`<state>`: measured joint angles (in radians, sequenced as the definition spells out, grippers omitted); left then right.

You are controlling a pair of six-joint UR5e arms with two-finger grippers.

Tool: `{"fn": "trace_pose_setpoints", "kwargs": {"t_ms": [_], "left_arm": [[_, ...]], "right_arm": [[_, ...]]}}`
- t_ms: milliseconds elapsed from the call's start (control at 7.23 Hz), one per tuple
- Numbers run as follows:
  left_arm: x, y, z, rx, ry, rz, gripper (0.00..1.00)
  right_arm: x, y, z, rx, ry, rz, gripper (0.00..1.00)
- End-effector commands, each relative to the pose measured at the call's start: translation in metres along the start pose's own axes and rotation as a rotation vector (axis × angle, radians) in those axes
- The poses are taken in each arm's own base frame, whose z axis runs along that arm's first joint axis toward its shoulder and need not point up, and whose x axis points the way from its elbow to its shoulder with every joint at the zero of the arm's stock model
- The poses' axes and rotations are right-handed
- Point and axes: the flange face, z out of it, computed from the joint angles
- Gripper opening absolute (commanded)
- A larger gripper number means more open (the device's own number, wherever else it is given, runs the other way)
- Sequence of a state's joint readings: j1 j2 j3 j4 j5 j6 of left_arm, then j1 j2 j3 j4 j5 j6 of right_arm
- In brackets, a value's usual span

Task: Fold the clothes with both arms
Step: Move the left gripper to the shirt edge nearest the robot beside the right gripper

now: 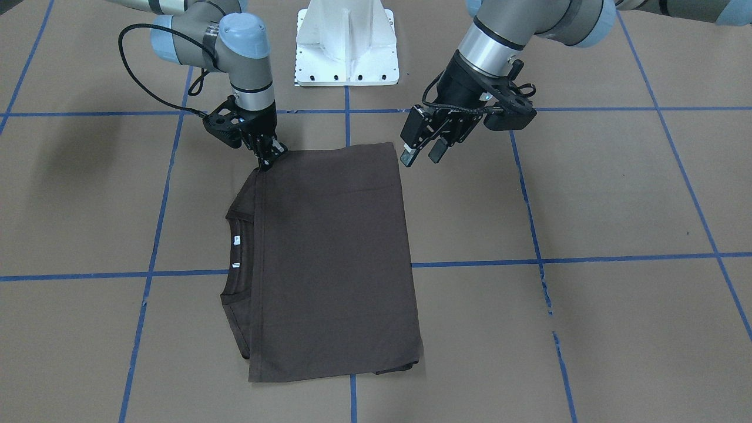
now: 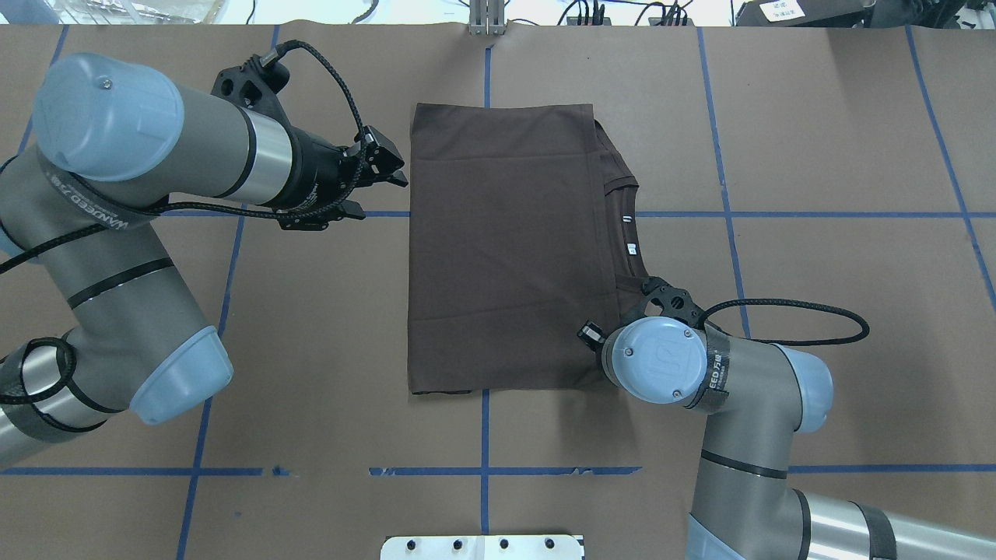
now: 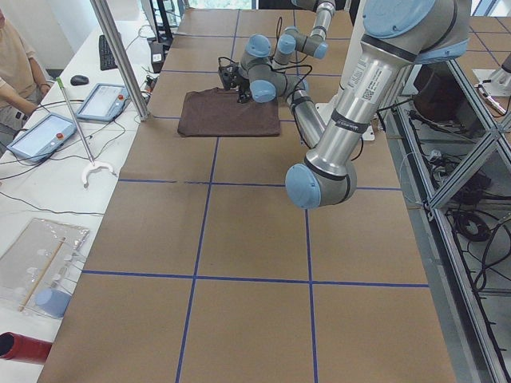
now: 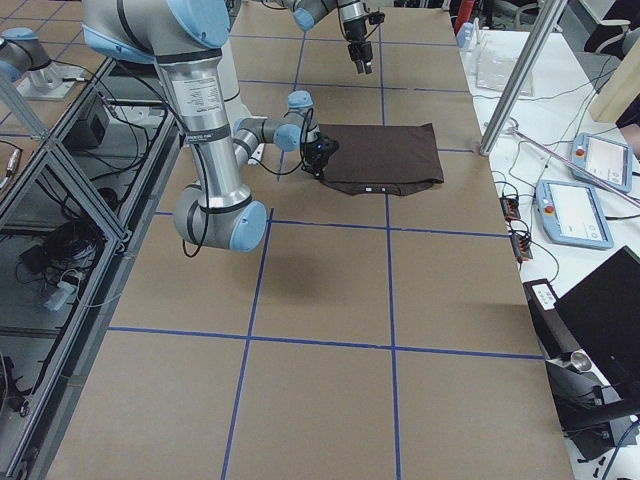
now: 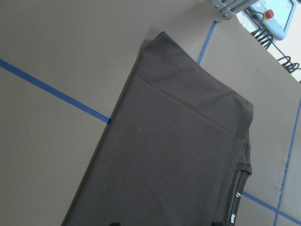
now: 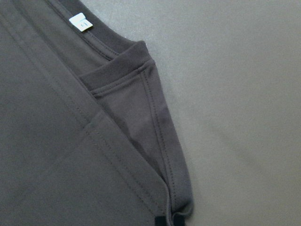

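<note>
The dark brown-grey T-shirt (image 1: 335,252) lies folded into a flat rectangle on the table, and it shows in the overhead view (image 2: 506,249) too. Its ribbed collar and white neck labels (image 1: 237,239) stick out on my right side. My right gripper (image 1: 267,160) is down at the shirt's near right corner and shut on the hem; the right wrist view shows the fingertips (image 6: 160,221) at that folded edge (image 6: 178,197). Overhead, its wrist hides it. My left gripper (image 1: 422,154) is open and empty, well above the table beside the shirt's near left corner (image 2: 398,173).
The white pedestal base (image 1: 346,47) stands behind the shirt on the robot's side. Blue tape lines (image 1: 587,258) cross the brown table cover. Past the far edge are a metal post (image 3: 120,56) and tablets (image 3: 48,132) on the operators' bench.
</note>
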<state>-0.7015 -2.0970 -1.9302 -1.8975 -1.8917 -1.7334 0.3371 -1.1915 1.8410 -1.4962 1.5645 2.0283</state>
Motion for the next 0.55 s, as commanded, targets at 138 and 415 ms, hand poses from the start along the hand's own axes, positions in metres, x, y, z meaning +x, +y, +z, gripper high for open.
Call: {"fn": "trace_pose_setpoints", "kwargs": {"t_ms": [138, 415], "left_arm": [[-0.012, 0.004, 0.008, -0.006, -0.025, -0.004, 0.71], [-0.031, 0.04, 0.039, 0.045, -0.057, -0.016, 0.71]], "right_arm": [[-0.005, -0.008, -0.016, -0.015, -0.001, 0.002, 0.0], [-0.005, -0.01, -0.024, -0.021, 0.003, -0.008, 0.0]]}}
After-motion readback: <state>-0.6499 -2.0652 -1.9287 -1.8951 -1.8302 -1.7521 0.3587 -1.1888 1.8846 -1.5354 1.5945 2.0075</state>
